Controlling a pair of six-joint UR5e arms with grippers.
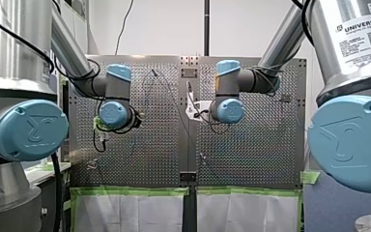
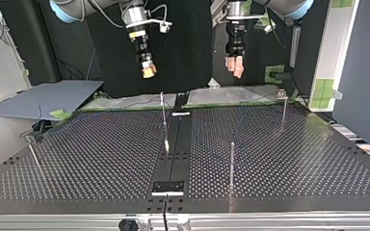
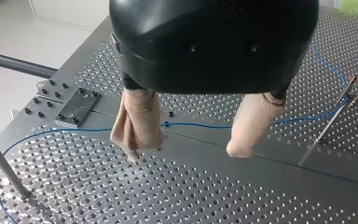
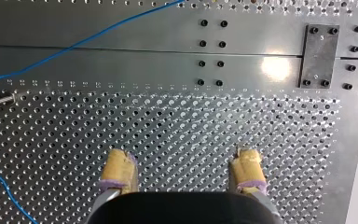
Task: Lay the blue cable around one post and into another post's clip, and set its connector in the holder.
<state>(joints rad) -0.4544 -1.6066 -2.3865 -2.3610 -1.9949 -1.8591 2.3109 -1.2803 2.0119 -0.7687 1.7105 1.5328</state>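
1. Blue cable lies flat on the perforated metal table. In the left wrist view it runs at an angle across the seam of the sheet, straight under the gap between my left gripper's fingers.
2. To one side it curves round the foot of a dark upright post. To the other it reaches the head of a thin tilted post and turns away there. Whether it sits in a clip I cannot tell, and I cannot make out its connector.
3. Left gripper hangs above the cable without touching it, its beige-padded jaws apart and holding nothing.
4. Right gripper is over bare perforated sheet, its yellow-padded jaws likewise apart and empty. The cable crosses ahead of it and off to one side, well clear of the pads.
5. Ahead of the right gripper, a dark bolted plate is fixed across the seam of the table.
6. In the top view both grippers are well above the surface — the right one at the view's left, the left one at its right.
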